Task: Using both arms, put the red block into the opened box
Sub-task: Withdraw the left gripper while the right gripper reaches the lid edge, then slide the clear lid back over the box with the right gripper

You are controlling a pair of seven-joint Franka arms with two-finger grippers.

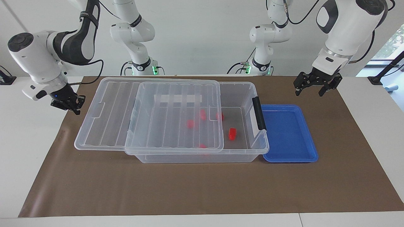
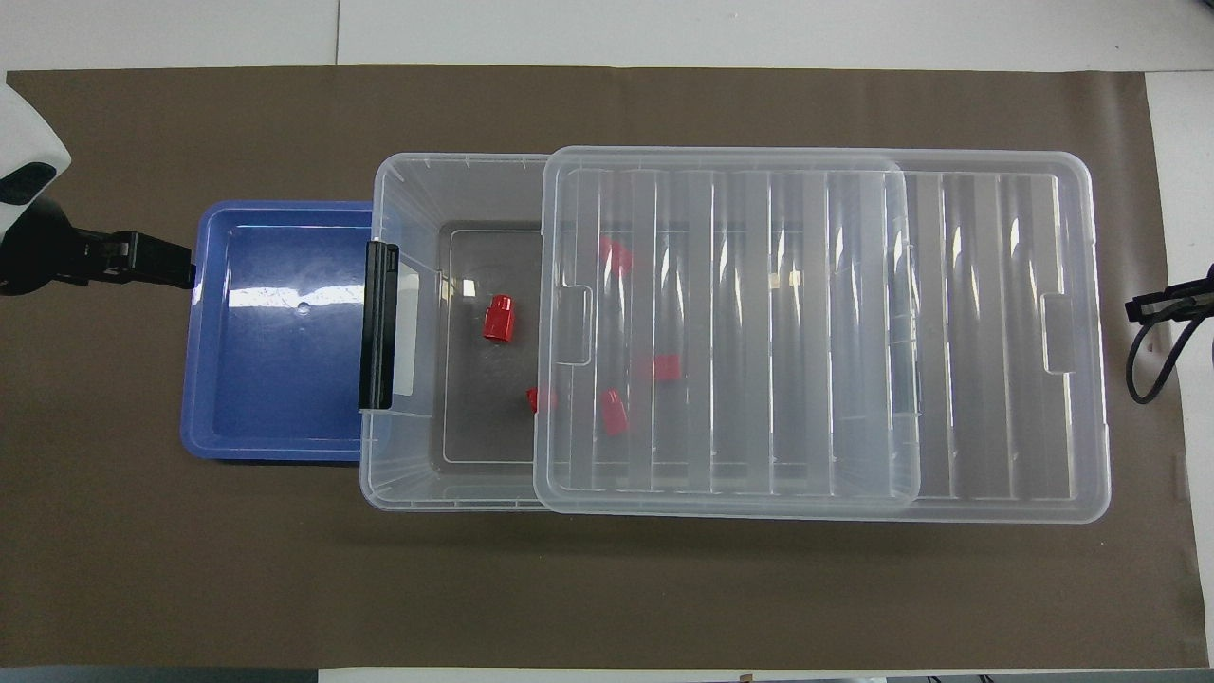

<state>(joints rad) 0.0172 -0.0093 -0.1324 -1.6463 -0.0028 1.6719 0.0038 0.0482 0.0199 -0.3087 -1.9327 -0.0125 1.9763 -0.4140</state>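
The clear box stands mid-table with its ribbed lid slid toward the right arm's end, so the black-handle end is uncovered. Several red blocks lie inside. One red block rests on the uncovered floor, and the others show through the lid. My left gripper hangs open and empty over the mat, beside the blue tray's outer edge. My right gripper is shut and empty, low over the mat just off the lid's outer end.
A shallow blue tray lies empty against the box's handle end. Brown paper covers the table, with open room along the edge farthest from the robots.
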